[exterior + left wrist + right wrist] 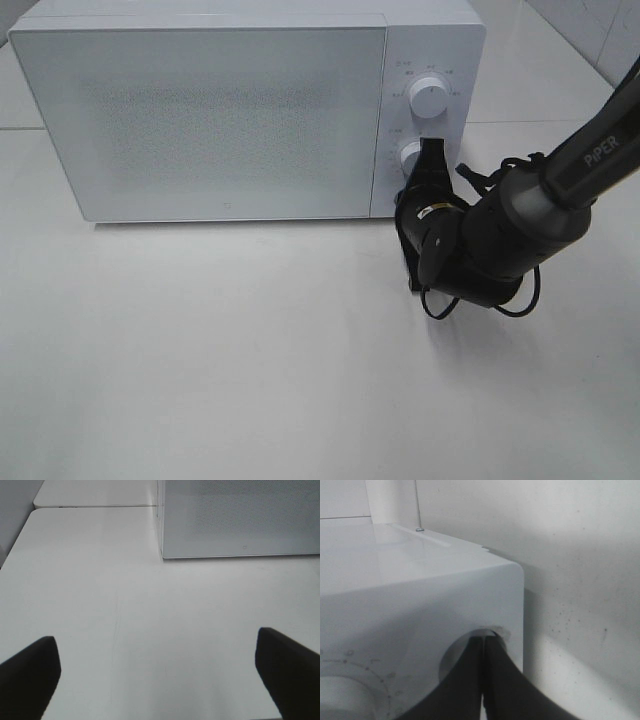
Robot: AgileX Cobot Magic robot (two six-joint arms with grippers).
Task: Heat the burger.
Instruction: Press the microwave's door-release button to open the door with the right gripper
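The burger does not show in any view. A white microwave (230, 120) stands at the back of the table with its door closed. My right gripper (432, 150) is shut, and its dark fingertips rest against the lower knob (411, 156) on the control panel. In the right wrist view the closed fingers (470, 680) meet at that round knob (451, 656) with nothing between them. My left gripper (156, 645) hangs open over bare table, in front of the microwave's left corner (240, 520). It holds nothing and does not show in the exterior high view.
The upper knob (429, 98) sits above the lower one on the panel. The white table (250, 350) stretches in front of the microwave. More of the white table top lies behind the microwave, and the right arm (560, 190) reaches in from the right edge.
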